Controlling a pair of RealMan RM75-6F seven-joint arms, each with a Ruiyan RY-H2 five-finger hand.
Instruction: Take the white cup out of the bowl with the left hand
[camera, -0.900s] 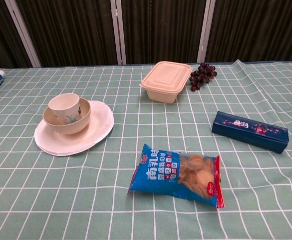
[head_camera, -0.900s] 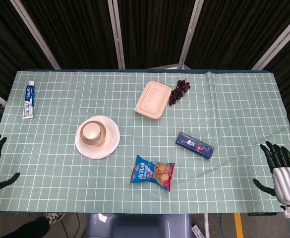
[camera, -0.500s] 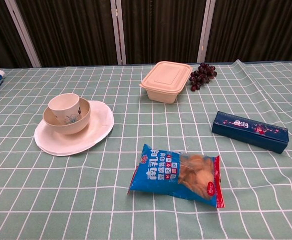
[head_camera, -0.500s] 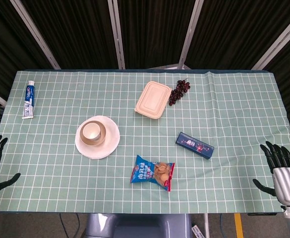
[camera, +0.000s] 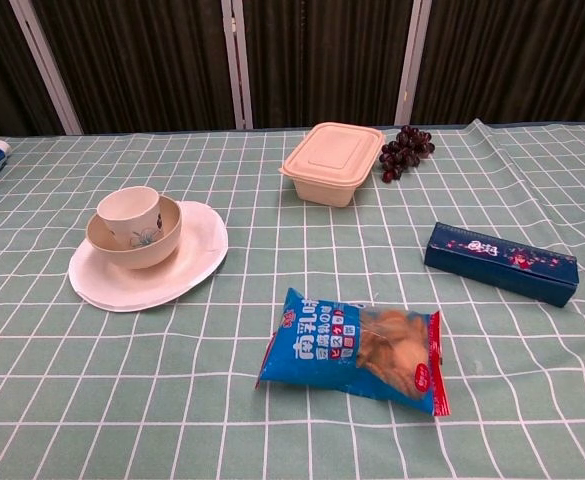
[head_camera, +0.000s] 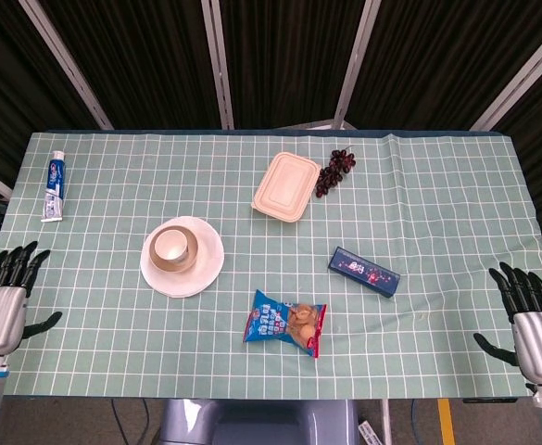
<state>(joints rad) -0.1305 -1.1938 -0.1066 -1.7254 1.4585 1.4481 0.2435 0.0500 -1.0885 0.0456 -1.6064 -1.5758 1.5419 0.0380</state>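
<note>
A white cup [head_camera: 171, 246] [camera: 129, 210] stands upright inside a tan bowl [head_camera: 187, 257] [camera: 162, 240], which sits on a white plate [head_camera: 206, 269] [camera: 197, 255] left of the table's middle. In the head view my left hand [head_camera: 4, 301] hovers at the table's near-left corner, fingers spread, holding nothing, well left of the plate. At the near-right corner my right hand [head_camera: 530, 315] is equally empty with its fingers apart. Neither hand appears in the chest view.
A blue snack bag [head_camera: 286, 323] lies near the front centre, a dark blue box [head_camera: 364, 272] to its right. A beige lidded container [head_camera: 283, 186] and dark grapes [head_camera: 334, 171] sit at the back. A toothpaste tube [head_camera: 56, 185] lies at the far left.
My left hand has moved right and forward, further into the head view near the table's left corner. The right hand and the objects have stayed put.
</note>
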